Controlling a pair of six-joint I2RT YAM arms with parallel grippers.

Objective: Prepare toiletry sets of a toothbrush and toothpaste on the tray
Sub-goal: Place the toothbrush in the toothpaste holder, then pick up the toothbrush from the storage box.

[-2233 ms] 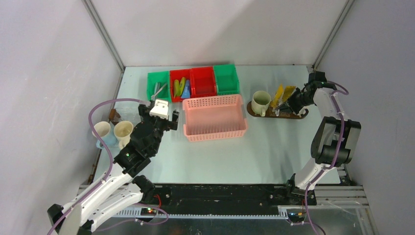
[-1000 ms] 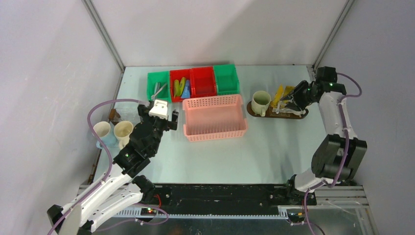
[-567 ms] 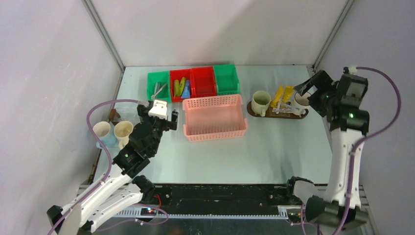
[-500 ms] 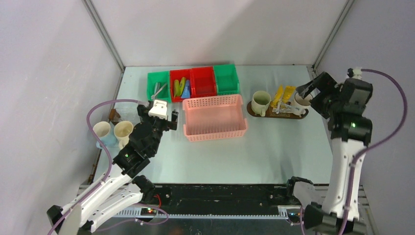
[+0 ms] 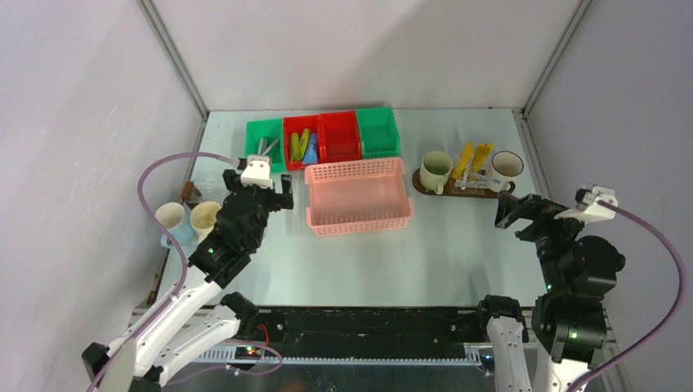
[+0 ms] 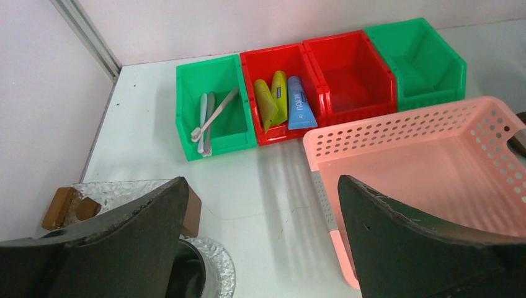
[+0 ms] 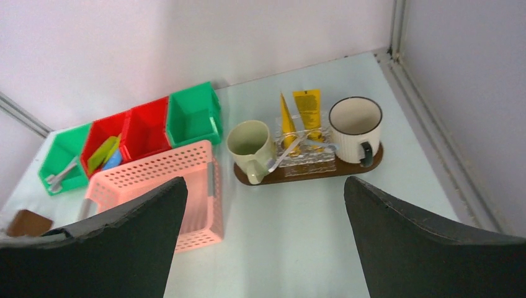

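Far right of the table, toward the back: oval dark brown wooden tray, lying crosswise.
- On its left end: cream mug, upright, handle toward the near side.
- On its right end: white ribbed mug with dark rim and dark handle, upright.
- Between these two: clear patterned block with two yellow toothpaste tubes standing behind it, caps down. Also a thin silvery-clear toothbrush, slanting down toward the cream mug.

Right gripper: raised over the near right of the table, well apart from the tray, jaws spread wide, holding nothing.

Left gripper: over bare table, just left of the pink lattice basket, jaws spread wide, holding nothing.

Back row, left to right:
- Green bin with several pale toothbrushes.
- Red bin with two yellow-green tubes and one blue tube.
- Second red bin.
- Second green bin.

Left edge: pale blue mug and cream mug, side by side, upright. Close by them: clear patterned disc and brown wooden block.
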